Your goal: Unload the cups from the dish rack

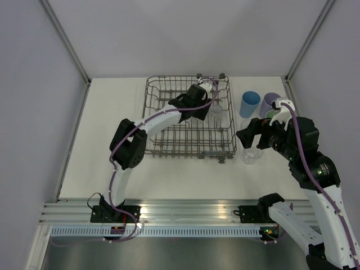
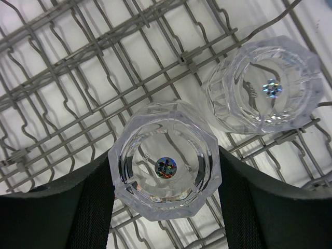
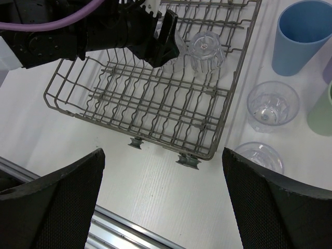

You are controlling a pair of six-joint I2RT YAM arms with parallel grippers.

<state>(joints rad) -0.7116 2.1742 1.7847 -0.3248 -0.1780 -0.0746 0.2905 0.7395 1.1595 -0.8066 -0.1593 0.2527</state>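
Observation:
The grey wire dish rack (image 1: pixel 152 112) stands mid-table. Two clear cups stand upside down in its right part. My left gripper (image 2: pixel 165 174) is shut on one clear cup (image 2: pixel 166 166), a finger pressed on each side. The other clear cup (image 2: pixel 264 85) stands free just beside it. Right of the rack, a blue cup (image 3: pixel 303 36), a light green cup (image 3: pixel 321 109) and two clear cups (image 3: pixel 272 106) (image 3: pixel 259 155) stand upright on the table. A lavender cup (image 1: pixel 272 102) stands by the blue one. My right gripper (image 3: pixel 163 202) hangs open and empty above the table near the rack's front right corner.
The rack (image 3: pixel 155 104) rests on small wheels (image 3: pixel 185 161) and its left part holds nothing. Its right wall (image 3: pixel 236 78) stands close to the table's cups. A metal rail (image 1: pixel 185 211) runs along the near table edge. Enclosure walls surround the table.

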